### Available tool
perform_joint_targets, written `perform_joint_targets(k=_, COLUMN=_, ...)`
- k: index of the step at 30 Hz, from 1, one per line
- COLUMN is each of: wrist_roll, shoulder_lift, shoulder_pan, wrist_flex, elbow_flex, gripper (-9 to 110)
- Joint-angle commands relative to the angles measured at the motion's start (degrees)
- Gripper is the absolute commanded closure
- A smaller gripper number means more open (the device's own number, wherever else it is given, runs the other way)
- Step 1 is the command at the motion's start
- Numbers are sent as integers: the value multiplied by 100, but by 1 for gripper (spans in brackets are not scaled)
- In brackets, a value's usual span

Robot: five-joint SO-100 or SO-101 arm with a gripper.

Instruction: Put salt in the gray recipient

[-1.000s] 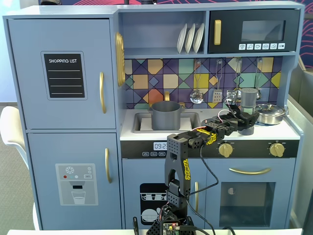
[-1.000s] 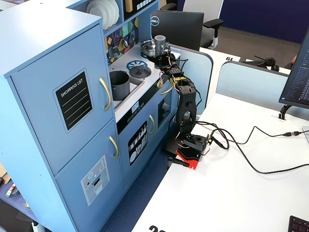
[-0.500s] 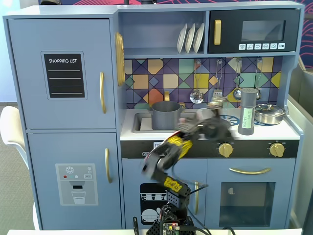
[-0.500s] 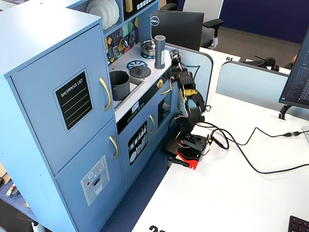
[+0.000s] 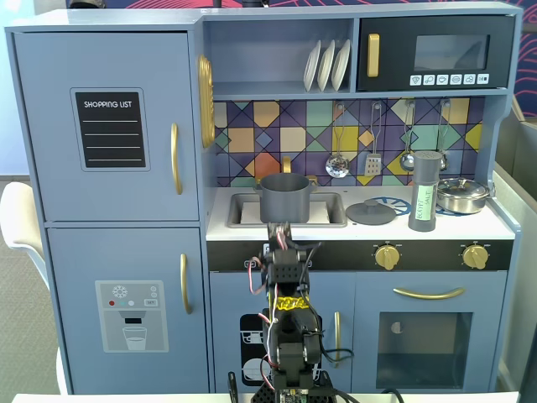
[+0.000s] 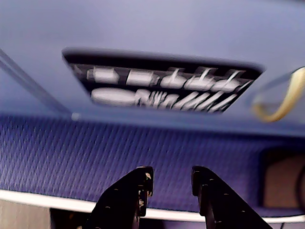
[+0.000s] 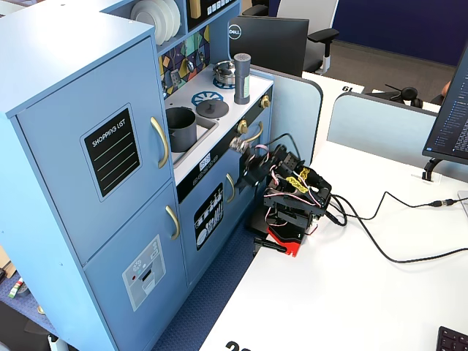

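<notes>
Toy kitchen with arm folded in front of it. The salt shaker (image 5: 425,191) stands upright on the right half of the counter, just left of the shiny pan (image 5: 462,195) and right of the flat gray lid (image 5: 371,212); in the angled fixed view it rises near the counter's front edge (image 7: 242,69). The gray pot (image 5: 284,197) sits in the sink (image 5: 242,211) at the counter's left part, well apart from the shaker, with open counter and the lid between them. The arm (image 5: 285,336) is drawn back below counter level, ahead of the lower cabinet doors, touching none of these things. In the wrist view the claw (image 6: 171,182) points at the cabinet front (image 6: 157,28) and the blue carpet; its two dark fingers (image 6: 138,191) stand a narrow gap apart and grip nothing. The space above the counter, under the shelf of plates (image 5: 327,65), is free of the arm.
</notes>
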Motion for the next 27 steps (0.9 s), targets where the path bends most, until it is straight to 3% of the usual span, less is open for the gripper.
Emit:
perform_joint_targets(k=1, wrist_roll=220, shoulder_lift=176, shoulder_pan=-158, wrist_flex=-580, elbow_flex=888, gripper=101)
perform_joint_targets(k=9, wrist_roll=123, shoulder_lift=185, shoulder_pan=-220, wrist_flex=-791, elbow_flex=1837, gripper=101)
perform_joint_targets(k=27, wrist_roll=-149, shoulder_lift=193, shoulder_pan=-62, wrist_flex=-290, elbow_flex=1846, gripper=99)
